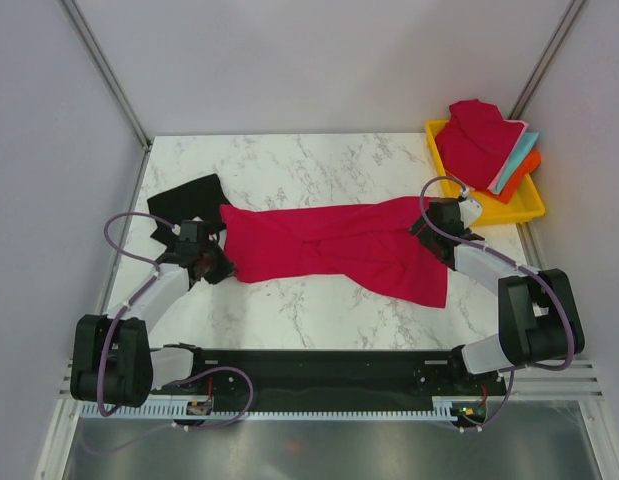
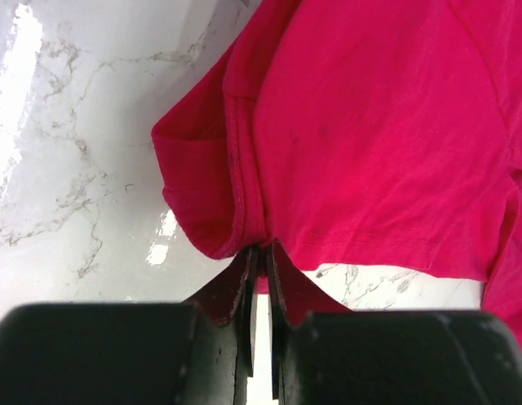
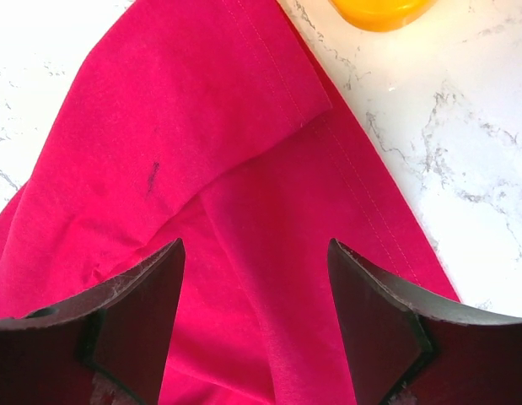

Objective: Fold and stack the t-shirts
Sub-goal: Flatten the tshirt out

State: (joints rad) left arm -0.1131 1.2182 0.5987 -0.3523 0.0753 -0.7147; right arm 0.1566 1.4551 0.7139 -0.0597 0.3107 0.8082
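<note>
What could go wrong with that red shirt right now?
The left gripper pinches only the edge of the red shirt, so the cloth could slip free. The right gripper hangs open over the shirt; a one-sided pull might bunch it. The black shirt lies nearby and might get dragged.

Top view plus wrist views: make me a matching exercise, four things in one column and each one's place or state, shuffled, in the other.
Things:
1. left gripper
2. right gripper
3. black shirt
4. tray

Places or states:
A. open over the red shirt
B. far right, holding the piled shirts
C. shut on the red shirt's edge
D. far left, just beyond the left gripper

Pairs: 1-C, 2-A, 3-D, 4-B
</note>
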